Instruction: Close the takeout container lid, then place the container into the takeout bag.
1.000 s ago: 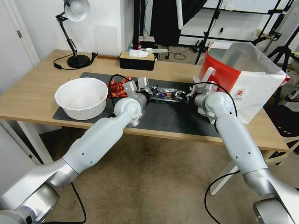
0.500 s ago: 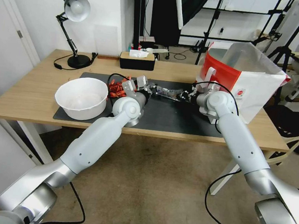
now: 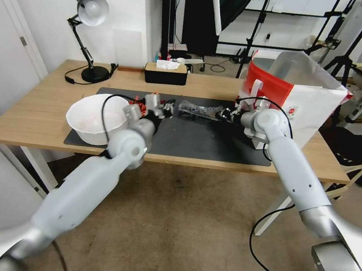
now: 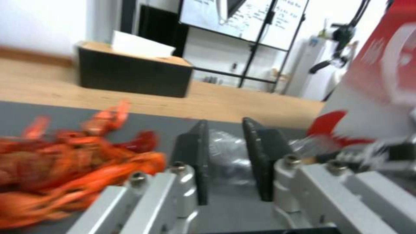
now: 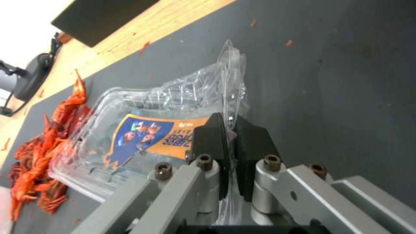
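The takeout container (image 3: 196,108), a clear plastic clamshell, hangs tilted just above the black mat (image 3: 206,142). My right gripper (image 3: 225,114) is shut on its rim at the end nearer the takeout bag (image 3: 299,94). In the right wrist view the fingers of that gripper (image 5: 229,125) pinch the plastic edge of the container (image 5: 173,94), and the lid (image 5: 151,136) with its blue and orange label faces the camera. My left gripper (image 3: 166,107) stands open a short way from the container's other end. In the left wrist view nothing sits between its fingers (image 4: 225,128), and the container (image 4: 227,152) lies beyond them.
A white bowl (image 3: 97,119) sits on the mat's left end, with a heap of red crayfish shells (image 3: 141,104) beside my left gripper. A black tissue box (image 3: 166,73) and a desk lamp (image 3: 90,14) stand at the back. The bag stands open at the table's right end.
My left gripper has let go of the container and drawn back to the left. The right gripper has lifted the container's end slightly and holds it alone.
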### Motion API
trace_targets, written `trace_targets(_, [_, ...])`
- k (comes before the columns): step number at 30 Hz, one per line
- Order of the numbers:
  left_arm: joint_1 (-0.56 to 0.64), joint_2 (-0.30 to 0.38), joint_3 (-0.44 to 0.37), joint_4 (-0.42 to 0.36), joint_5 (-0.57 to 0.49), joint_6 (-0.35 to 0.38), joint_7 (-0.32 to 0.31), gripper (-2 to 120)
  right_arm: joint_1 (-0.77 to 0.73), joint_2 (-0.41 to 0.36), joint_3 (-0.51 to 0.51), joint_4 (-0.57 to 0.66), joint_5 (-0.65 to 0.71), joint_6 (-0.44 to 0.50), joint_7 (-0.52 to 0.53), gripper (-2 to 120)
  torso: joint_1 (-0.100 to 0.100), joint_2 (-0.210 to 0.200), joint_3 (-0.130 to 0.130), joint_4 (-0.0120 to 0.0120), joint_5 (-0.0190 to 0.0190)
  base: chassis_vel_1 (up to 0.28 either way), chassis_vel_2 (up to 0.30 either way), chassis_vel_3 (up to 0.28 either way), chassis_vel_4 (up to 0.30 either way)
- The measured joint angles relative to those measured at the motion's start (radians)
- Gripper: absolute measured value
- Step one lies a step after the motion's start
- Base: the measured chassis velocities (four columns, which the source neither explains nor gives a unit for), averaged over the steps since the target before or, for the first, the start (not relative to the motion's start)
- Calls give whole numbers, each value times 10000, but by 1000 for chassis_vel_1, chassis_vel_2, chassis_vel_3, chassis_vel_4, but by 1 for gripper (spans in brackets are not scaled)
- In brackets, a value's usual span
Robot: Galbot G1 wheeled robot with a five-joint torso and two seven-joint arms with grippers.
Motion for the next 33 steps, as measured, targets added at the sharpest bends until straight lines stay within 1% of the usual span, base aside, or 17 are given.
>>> trace_targets(1, [0, 0, 0, 0, 0, 0, 0, 25, 0, 0, 0, 0, 0, 0, 0, 2, 0, 0, 0, 0, 0, 0, 0, 0, 0])
trace_targets(3, [813, 279, -273, -370, 1048, -250, 71, 36, 66, 63, -43, 69, 94, 3, 31, 2, 1, 0, 0, 0, 0, 0, 0, 0, 0])
trace_targets(5, [1322, 429, -449, -607, 1716, -407, 68, 45, 109, 128, -65, 121, 174, 6, 58, 2, 1, 0, 0, -4, 0, 0, 0, 0, 0])
trace_targets(6, [1322, 429, -449, -607, 1716, -407, 68, 45, 109, 128, -65, 121, 174, 6, 58, 2, 1, 0, 0, -4, 0, 0, 0, 0, 0])
trace_targets(7, [1783, 534, -636, -771, 2275, -558, 65, 50, 139, 180, -81, 164, 227, 7, 73, 2, 0, 0, 0, -1, 2, 0, 0, 0, 0])
trace_targets(9, [2334, 620, -867, -954, 2877, -809, 41, 57, 162, 235, -104, 237, 288, 10, 75, 2, 1, 0, 0, 2, 2, 0, 0, 0, 0])
trace_targets(10, [2334, 620, -867, -954, 2877, -809, 41, 57, 162, 235, -104, 237, 288, 10, 75, 2, 1, 0, 0, 2, 2, 0, 0, 0, 0])
trace_targets(11, [2921, 671, -1125, -1181, 3264, -1041, 2, 65, 165, 252, -118, 334, 350, 12, 75, 2, 0, 1, -1, 1, 2, 0, 0, 0, 0])
trace_targets(12, [2921, 671, -1125, -1181, 3264, -1041, 2, 65, 165, 252, -118, 334, 350, 12, 75, 2, 0, 1, -1, 1, 2, 0, 0, 0, 0])
trace_targets(13, [3856, 698, -1446, -1485, 3605, -1352, -108, 77, 165, 242, -121, 468, 437, 16, 75, 2, 0, 1, -2, 0, 3, 0, 0, 0, 0])
trace_targets(14, [4004, 693, -1482, -1516, 3686, -1428, -134, 78, 162, 232, -118, 505, 455, 17, 77, 2, 0, 1, -2, 1, 3, 0, 0, 0, 0])
trace_targets(15, [4445, 648, -1594, -1607, 3946, -1652, -223, 87, 109, 181, -80, 638, 516, 19, 87, 2, -1, 0, -2, 3, 0, 0, 0, 0, 0])
trace_targets(16, [4445, 648, -1594, -1607, 3946, -1652, -223, 87, 109, 181, -80, 638, 516, 19, 87, 2, -1, 0, -2, 3, 0, 0, 0, 0, 0])
trace_targets(19, [5102, 529, -1758, -1864, 4211, -1927, -335, 98, -27, 55, 42, 845, 606, 46, 89, 2, 0, 1, -3, -4, 5, 0, 0, 0, 0])
trace_targets(20, [5354, 475, -1812, -1970, 4380, -2033, -393, 99, -55, 25, 87, 910, 634, 83, 50, 2, 0, 1, -2, -4, 3, 0, 0, 0, 0])
trace_targets(28, [6080, 290, -2016, -2127, 4794, -2371, -615, 100, -170, -45, 300, 1289, 862, 349, -171, 2, 2, 2, -2, -1, 4, 0, 0, 0, 0])
trace_targets(33, [6246, 225, -2058, -2128, 4886, -2459, -643, 100, -197, -75, 361, 1480, 1003, 419, -162, 2, 1, 2, -2, 0, 3, 0, 0, 0, 0])
